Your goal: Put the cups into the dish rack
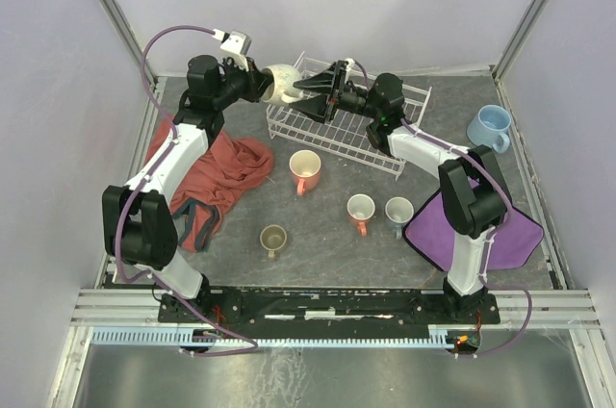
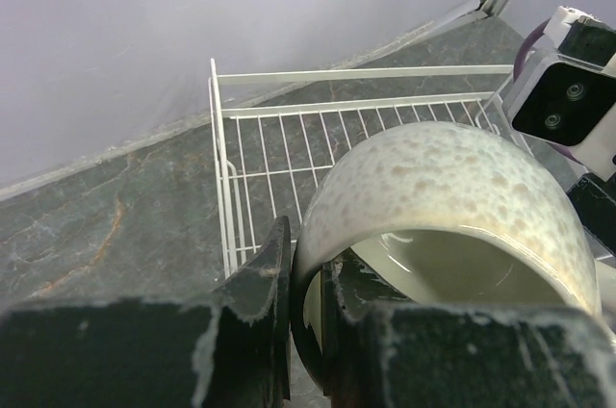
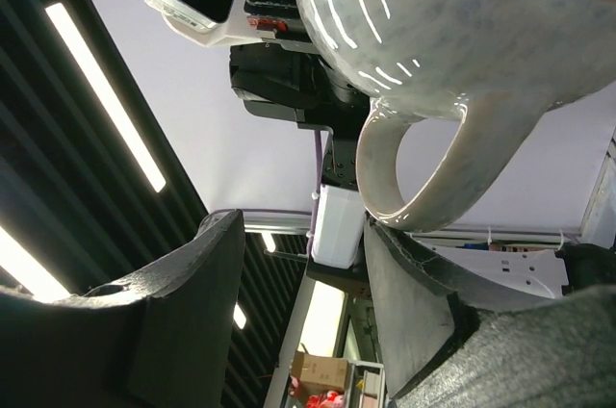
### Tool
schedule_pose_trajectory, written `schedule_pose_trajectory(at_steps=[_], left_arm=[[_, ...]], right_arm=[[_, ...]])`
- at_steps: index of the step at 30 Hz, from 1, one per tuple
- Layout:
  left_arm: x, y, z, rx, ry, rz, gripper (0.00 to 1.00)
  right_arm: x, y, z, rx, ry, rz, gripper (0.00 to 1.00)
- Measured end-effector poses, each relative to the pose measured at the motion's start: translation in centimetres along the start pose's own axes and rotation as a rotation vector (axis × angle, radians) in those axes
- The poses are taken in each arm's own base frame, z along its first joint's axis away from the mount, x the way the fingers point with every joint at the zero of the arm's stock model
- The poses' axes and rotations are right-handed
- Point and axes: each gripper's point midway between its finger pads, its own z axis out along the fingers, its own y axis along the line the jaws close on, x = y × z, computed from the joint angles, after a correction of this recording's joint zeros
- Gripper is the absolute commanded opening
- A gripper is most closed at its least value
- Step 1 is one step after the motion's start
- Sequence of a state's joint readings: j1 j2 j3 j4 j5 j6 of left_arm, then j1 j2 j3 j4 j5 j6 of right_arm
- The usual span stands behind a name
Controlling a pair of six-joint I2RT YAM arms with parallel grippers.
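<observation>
My left gripper is shut on the rim of a speckled cream cup and holds it in the air at the left end of the white wire dish rack. In the left wrist view one finger is outside the cream cup and the other inside it. My right gripper faces that cup from the right, open. In the right wrist view the cup's handle touches the tip of one finger. Nothing lies between the right gripper's jaws.
On the table stand a salmon-orange cup, a white-and-orange cup, a grey-blue cup, an olive-green cup and a light blue cup at the right. A red cloth lies left, a purple cloth right.
</observation>
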State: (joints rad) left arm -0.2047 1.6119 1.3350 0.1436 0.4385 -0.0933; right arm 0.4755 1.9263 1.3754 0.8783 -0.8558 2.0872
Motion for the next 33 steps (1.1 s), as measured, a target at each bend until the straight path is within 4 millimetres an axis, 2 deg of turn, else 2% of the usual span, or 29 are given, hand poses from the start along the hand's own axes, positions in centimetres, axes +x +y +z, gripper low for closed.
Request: schedule_pose_trajectory(at_steps=[11,17,20,27,33], left_arm=[[-0.3,0.2,0.0,-0.024,-0.008,0.033,0.03],[-1.2,-0.3,-0.4,-0.021,-0.027,0.043,0.03],[-1.5,-0.7,-0.4,-0.010,-0.034,0.047,0.03],[-2.1,-2.3,-0.6,0.035,-0.047,0.057,0.03],[-3.0,-2.4,-1.1,0.030,-0.065,0.081,0.03]], right_arm=[[0.4,-0.7,0.6,-0.005,0.017,0.002,0.60],[0.6,-0.8,0.8,-0.007,0.020,0.003,0.59],[0.4,-0.9,1.0,-0.012,0.008,0.005,0.57],[-0.8,-1.9,1.2,-0.011,-0.026,0.022,0.44],[-0.8,-1.5,1.2,-0.033,-0.027,0.010,0.42]])
